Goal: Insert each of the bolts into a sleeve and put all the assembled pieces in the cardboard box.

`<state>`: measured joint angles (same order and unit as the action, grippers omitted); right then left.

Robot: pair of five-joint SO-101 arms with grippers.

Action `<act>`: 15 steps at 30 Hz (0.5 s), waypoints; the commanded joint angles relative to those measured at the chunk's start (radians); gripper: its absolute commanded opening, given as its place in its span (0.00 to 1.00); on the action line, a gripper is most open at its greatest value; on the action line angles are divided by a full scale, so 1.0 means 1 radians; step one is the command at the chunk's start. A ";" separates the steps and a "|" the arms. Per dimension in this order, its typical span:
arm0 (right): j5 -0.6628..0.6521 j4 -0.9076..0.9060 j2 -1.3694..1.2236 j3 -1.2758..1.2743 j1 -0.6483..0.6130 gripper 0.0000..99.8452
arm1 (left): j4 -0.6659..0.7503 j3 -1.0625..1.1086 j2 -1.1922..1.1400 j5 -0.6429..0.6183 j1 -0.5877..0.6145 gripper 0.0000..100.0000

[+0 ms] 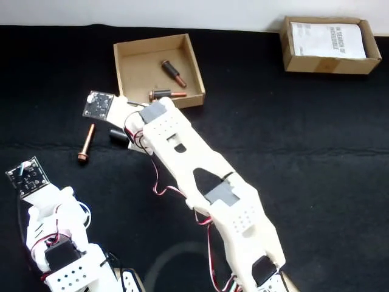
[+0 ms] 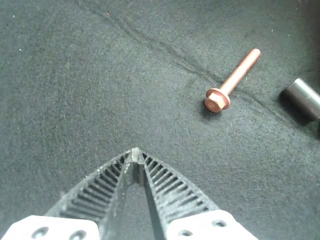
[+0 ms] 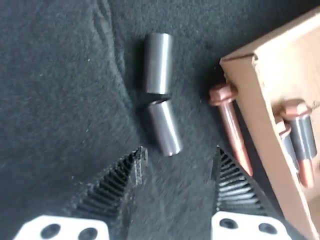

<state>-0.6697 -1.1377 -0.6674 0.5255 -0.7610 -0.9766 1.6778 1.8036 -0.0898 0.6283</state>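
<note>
The open cardboard box stands at the back and holds two assembled pieces. Just in front of it, my right gripper is open above the black mat. One dark sleeve lies just ahead of the gap between its fingertips and a second sleeve lies end to end beyond it. A copper bolt rests against the box wall. My left gripper is shut and holds nothing; another bolt lies ahead of it, with a sleeve beyond.
A second cardboard box with a printed sheet in it sits at the back right. The right arm stretches diagonally across the mat's middle. The mat's right half is bare.
</note>
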 commanded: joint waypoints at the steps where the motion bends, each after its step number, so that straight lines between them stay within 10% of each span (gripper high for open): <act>1: -0.014 0.008 -0.065 0.136 0.019 0.19 | -0.002 0.016 0.010 0.009 0.010 0.01; 15: -0.009 -0.111 -0.550 0.642 0.022 0.08 | -0.018 0.016 0.012 0.009 0.012 0.01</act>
<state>-0.6713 -1.2206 -1.1416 1.0579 -0.7488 -0.9920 1.6778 1.8036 -0.0898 0.6283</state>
